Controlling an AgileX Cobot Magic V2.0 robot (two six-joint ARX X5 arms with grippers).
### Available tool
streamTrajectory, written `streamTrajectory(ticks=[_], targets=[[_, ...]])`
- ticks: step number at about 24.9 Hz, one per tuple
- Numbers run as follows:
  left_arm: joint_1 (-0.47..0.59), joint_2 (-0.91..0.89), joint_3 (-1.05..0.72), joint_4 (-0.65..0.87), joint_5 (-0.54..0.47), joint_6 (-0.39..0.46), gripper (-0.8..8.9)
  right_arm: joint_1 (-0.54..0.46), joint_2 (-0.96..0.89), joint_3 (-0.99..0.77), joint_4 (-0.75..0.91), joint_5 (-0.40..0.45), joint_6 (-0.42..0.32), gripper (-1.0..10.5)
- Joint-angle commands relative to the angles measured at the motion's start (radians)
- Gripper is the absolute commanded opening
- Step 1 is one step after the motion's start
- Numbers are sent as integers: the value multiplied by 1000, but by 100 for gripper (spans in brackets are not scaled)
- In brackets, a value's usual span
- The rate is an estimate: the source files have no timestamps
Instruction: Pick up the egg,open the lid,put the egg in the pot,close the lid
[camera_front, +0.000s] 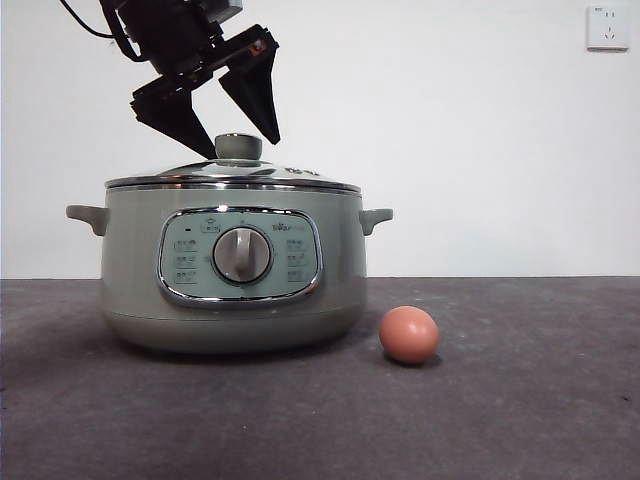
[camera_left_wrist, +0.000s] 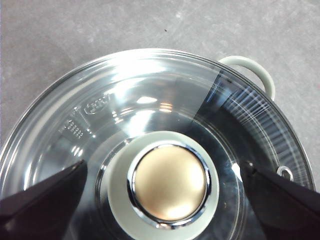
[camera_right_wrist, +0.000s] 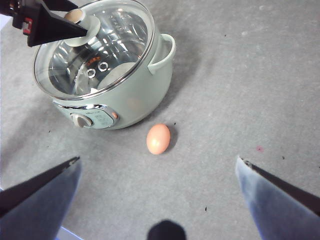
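The pale green pot (camera_front: 130, 260) stands on the dark table with its glass lid (camera_front: 290, 176) closed. My left gripper (camera_front: 243, 148) hangs open just over the lid, one jaw on each side of the green knob (camera_front: 238, 147) without touching it. The left wrist view looks straight down on the knob (camera_left_wrist: 167, 184) and lid (camera_left_wrist: 125, 105) between the open left gripper (camera_left_wrist: 164, 166). The orange-brown egg (camera_front: 408, 334) lies on the table to the right of the pot. My right gripper (camera_right_wrist: 158, 159) is open and empty, high above the egg (camera_right_wrist: 158, 139) and pot (camera_right_wrist: 145, 95).
A side handle (camera_front: 375, 217) sticks out of the pot toward the egg, with another (camera_front: 88, 215) on the far side. A white wall socket (camera_front: 608, 27) sits at the upper right. Grey table (camera_right_wrist: 240, 90) stretches right of the egg.
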Motion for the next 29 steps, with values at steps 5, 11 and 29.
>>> streamTrajectory(ticks=[5, 11, 29], targets=[[-4, 11, 2, -10, 3, -15, 147, 1, 6, 4, 2, -3, 3, 595], [-4, 11, 2, -52, 5, -15, 112, 1, 6, 4, 2, -3, 3, 595], [-4, 4, 125, -69, 9, -18, -8, 1, 11, 4, 2, -3, 3, 595]])
